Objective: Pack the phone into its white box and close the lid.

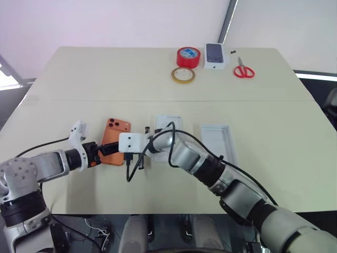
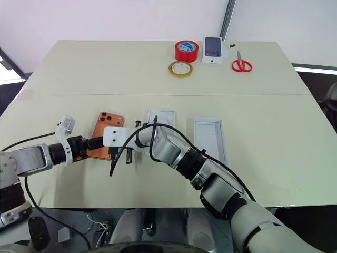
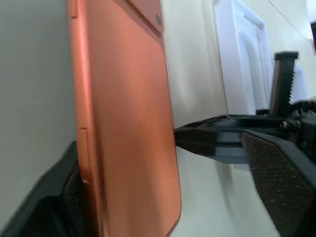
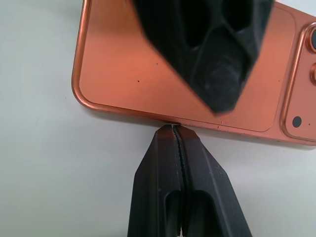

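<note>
Both arms meet at the near left of the table (image 1: 63, 190), where the phone (image 1: 115, 133) lies lens side up, just left of the white box (image 1: 167, 126). The left gripper (image 1: 104, 149) reaches in from the left with its fingers apart, one on each side of the phone's near end, one finger (image 3: 59, 207) against the phone's edge; whether they have begun to grip cannot be told. The right gripper (image 4: 178, 132), fingers pressed together on nothing, rests its tips against the phone's long right edge, apparently bracing it.

The step in hand looks like the pick-up: the phone is not yet off the table. The next move calls for the left fingers to close firmly on the thin body, then a lift and a short carry rightward into the white box. The right arm crosses in front of that box and would need to clear away first.

Right of the box lies a second white tray (image 1: 217, 138), probably the lid. At the far edge sit a yellow tape ring (image 1: 182, 75), a red tape roll (image 1: 188, 56), a small box with a phone picture (image 1: 215, 56) and red scissors (image 1: 243, 69), all well apart from the work.
</note>
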Tool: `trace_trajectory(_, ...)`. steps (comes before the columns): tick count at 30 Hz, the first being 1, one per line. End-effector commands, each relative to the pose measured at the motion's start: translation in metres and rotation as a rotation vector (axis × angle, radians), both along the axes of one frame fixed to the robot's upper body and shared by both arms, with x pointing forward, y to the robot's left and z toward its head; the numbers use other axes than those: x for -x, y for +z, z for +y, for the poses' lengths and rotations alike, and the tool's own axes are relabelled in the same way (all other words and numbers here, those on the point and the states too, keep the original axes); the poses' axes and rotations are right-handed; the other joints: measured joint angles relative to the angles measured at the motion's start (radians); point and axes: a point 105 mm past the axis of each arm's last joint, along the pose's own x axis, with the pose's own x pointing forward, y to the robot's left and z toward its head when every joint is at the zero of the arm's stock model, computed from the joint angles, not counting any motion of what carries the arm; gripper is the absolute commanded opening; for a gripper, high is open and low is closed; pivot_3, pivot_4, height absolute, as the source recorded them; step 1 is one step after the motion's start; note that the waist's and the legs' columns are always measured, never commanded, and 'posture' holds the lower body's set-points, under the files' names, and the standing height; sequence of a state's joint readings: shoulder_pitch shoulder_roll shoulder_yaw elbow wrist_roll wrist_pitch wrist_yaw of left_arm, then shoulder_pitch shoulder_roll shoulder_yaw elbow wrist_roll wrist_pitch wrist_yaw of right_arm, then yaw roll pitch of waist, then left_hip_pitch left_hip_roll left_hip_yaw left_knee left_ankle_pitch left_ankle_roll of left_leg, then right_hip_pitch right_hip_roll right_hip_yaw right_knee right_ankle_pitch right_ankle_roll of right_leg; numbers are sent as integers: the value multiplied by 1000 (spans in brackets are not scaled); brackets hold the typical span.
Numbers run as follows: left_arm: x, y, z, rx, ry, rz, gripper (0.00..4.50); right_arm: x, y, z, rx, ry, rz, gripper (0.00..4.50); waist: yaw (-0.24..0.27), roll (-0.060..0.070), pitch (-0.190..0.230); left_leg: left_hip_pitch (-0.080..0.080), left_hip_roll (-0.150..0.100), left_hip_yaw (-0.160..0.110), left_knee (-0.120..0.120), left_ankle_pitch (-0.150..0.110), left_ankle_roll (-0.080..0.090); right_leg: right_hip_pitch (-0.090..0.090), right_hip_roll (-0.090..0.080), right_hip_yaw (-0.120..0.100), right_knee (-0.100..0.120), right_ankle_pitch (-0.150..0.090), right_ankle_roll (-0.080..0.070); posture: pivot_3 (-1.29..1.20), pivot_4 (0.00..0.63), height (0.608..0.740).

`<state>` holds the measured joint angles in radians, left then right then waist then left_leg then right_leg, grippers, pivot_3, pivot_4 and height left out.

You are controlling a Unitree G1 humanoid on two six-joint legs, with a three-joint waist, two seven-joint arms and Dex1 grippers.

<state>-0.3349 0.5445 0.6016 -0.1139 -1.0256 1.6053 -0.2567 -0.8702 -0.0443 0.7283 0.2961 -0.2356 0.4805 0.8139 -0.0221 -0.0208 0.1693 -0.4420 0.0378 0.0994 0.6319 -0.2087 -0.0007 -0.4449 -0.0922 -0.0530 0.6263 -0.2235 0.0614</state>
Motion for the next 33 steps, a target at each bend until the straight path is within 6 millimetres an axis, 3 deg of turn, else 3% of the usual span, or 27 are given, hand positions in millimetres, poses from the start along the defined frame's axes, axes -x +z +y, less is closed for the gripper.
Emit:
trace_trajectory(1,1,3,-1,25,-4,-5,2580,2,10,6,-34,15,-28,0,-1,0,0,0,0,0,0,0,0,0,0,0,0,0,0,0,150,740)
trace_trajectory(4,1,3,-3,41,-9,-8,1115,2,10,5,-34,16,-32,0,-2,0,0,0,0,0,0,0,0,-1,0,0,0,0,0,0,150,740)
trace_trajectory(15,0,0,0,138,54,6,1115,-1,18,0,-46,3,-53,0,-2,0,0,-1,0,-1,-1,0,-1,-1,-1,0,1,0,0,0,150,740)
trace_trajectory(19,-1,2,-1,168,65,-2,21,-3,33,-5,-76,-6,-78,0,-2,0,0,-1,0,-1,-1,0,-1,-1,-1,0,0,0,0,0,150,740)
trace_trajectory(24,-5,13,-4,196,65,-42,21,-1,61,-19,-146,-19,-89,0,-1,-1,0,-1,0,-1,-1,0,-1,-2,-1,0,1,0,0,0,150,740)
trace_trajectory(29,-22,46,-17,267,53,-160,21,4,89,-50,-229,-38,-57,0,9,-2,1,-3,0,-2,-1,0,-1,-2,-1,-1,0,0,0,0,150,740)
trace_trajectory(33,-39,67,-45,290,18,-206,21,2,91,-92,-197,-60,-74,0,11,-2,1,-3,-3,-3,-1,0,-1,1,-3,-3,-4,0,0,0,150,740)
